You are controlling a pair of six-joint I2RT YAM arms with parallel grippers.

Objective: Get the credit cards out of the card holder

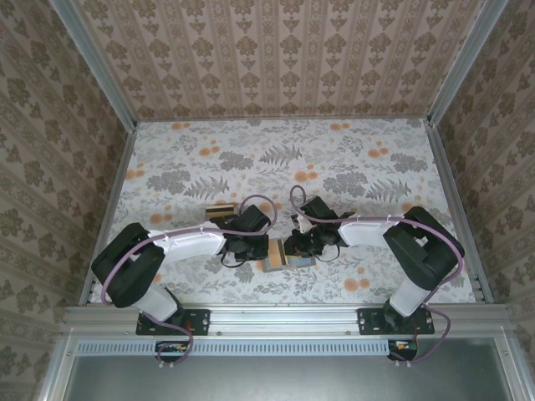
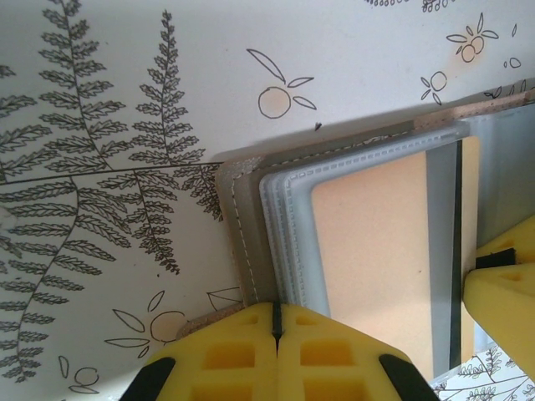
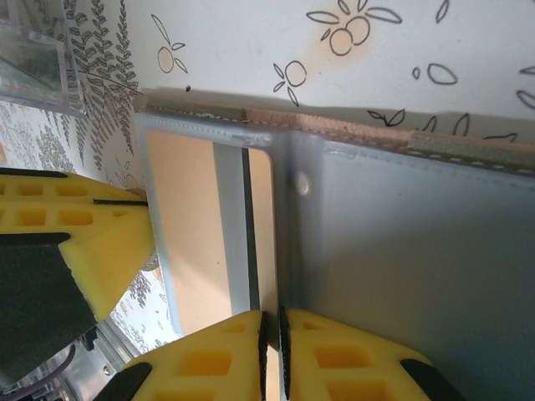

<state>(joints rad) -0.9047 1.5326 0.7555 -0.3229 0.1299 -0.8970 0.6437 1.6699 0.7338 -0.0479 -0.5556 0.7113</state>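
Observation:
The card holder (image 1: 288,257) lies open and flat on the table between my two grippers, lining up. A tan-orange credit card (image 2: 376,251) sits in its left panel, crossed by a blue-grey strip (image 3: 230,217). My left gripper (image 2: 276,330) is shut, its tips resting at the outer edge of that panel (image 2: 251,234) with the holder's edge between them. My right gripper (image 3: 273,334) stands over the fold beside the card's (image 3: 188,234) inner edge, its jaws a sliver apart. The right panel (image 3: 410,251) shows plain blue-grey. In the top view the left gripper (image 1: 261,249) and right gripper (image 1: 292,247) flank the holder.
A clear plastic tray (image 3: 33,58) stands just beyond the holder on the left, seen with tan contents (image 1: 221,211) behind the left arm. The two grippers sit close together, the left one's yellow finger (image 3: 75,234) near the right one. Patterned walls enclose the table.

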